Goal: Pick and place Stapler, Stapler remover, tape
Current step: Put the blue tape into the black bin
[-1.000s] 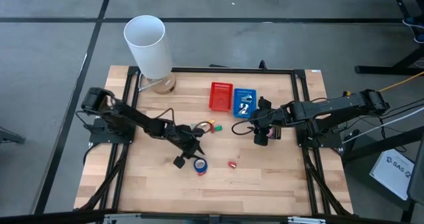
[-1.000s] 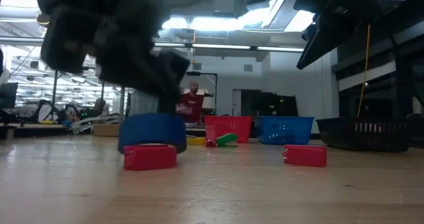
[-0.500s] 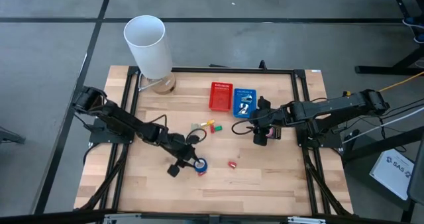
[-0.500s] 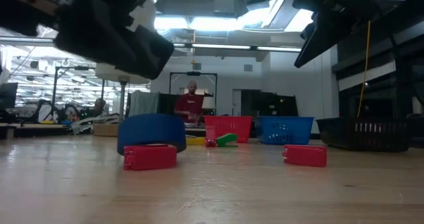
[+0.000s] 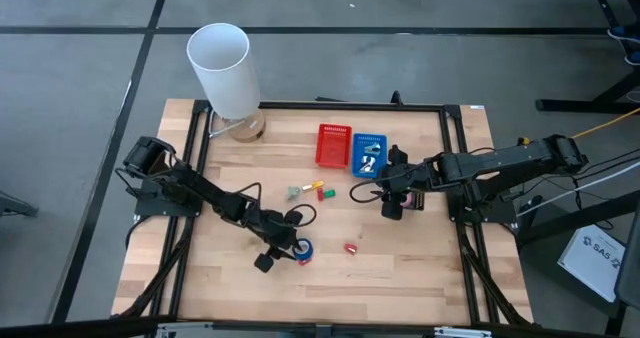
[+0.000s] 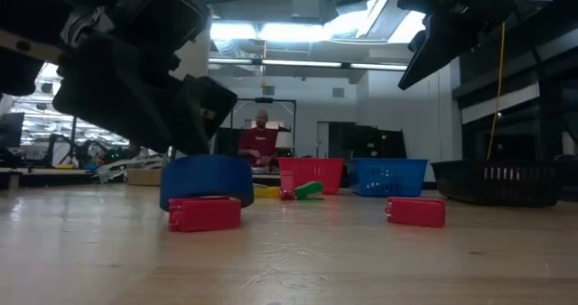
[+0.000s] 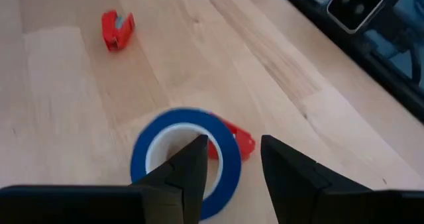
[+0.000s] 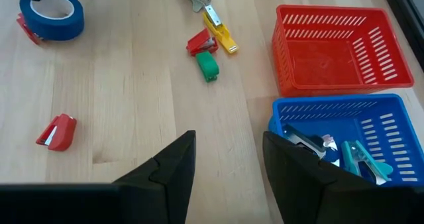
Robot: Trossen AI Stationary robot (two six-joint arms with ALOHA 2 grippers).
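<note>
A blue tape ring (image 7: 149, 151) rests tilted on the wooden table near its middle (image 5: 303, 249), with a small red piece (image 7: 242, 141) partly under it. My left gripper (image 7: 232, 161) is open over it: one finger above the ring's hole, the other outside the wall. Another red piece (image 5: 351, 247) lies to its right. Small yellow, red and green pieces and a grey remover (image 8: 205, 35) lie in a cluster farther back. My right gripper (image 8: 228, 161) hangs open and empty near the blue basket (image 5: 369, 154). My left gripper slants down from the table's left over the tape ring's wall (image 7: 228, 164), which lies between its open fingers. I cannot tell whether either finger touches the tape. The ring rests partly on the red piece under it.
A red basket (image 8: 331, 48) stands beside the blue basket (image 8: 344, 138), which holds stapler-like items, at the table's far middle. A tall white cylinder (image 5: 225, 68) stands at the far left corner. A person (image 6: 262, 138) shows far behind the table.
My left gripper has swung toward the table's near edge and a little down, close above the blue tape. The tape and the red pieces have stayed in place.
</note>
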